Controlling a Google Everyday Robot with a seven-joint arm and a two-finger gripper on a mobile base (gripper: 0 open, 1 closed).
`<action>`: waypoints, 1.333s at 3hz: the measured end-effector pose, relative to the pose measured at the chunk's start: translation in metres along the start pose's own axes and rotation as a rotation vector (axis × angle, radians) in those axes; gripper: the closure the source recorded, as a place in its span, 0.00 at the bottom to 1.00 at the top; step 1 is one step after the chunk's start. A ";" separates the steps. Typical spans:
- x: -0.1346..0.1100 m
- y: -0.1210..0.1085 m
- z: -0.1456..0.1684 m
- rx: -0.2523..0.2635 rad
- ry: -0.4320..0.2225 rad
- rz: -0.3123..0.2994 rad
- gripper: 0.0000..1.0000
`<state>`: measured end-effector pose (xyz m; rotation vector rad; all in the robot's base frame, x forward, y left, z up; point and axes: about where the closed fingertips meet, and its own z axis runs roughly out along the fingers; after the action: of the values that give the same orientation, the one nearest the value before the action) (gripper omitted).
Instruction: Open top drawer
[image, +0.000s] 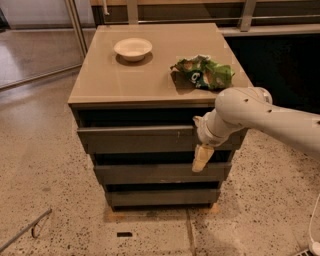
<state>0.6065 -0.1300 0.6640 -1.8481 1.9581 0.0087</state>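
Note:
The top drawer (135, 139) is the long dark grey-brown front just under the tan top of the cabinet (125, 85), with a small pale scratch right of centre. A dark gap runs above it. My gripper (200, 150), pale cream on a white arm coming in from the right, is pressed against the right end of this front and hangs down over the gap to the middle drawer (150, 173). The bottom drawer (160, 197) lies below.
A white bowl (133, 48) and a crumpled green chip bag (205, 72) lie on the cabinet top. Speckled floor surrounds the cabinet. A thin metal rod (25, 230) lies on the floor at the lower left. A railing runs behind.

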 end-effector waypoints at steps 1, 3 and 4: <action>-0.005 -0.015 0.038 -0.033 -0.001 -0.023 0.00; -0.006 -0.005 0.036 -0.104 -0.030 0.000 0.00; -0.009 0.007 0.026 -0.179 -0.052 0.016 0.00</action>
<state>0.6082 -0.1126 0.6418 -1.9220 1.9921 0.2417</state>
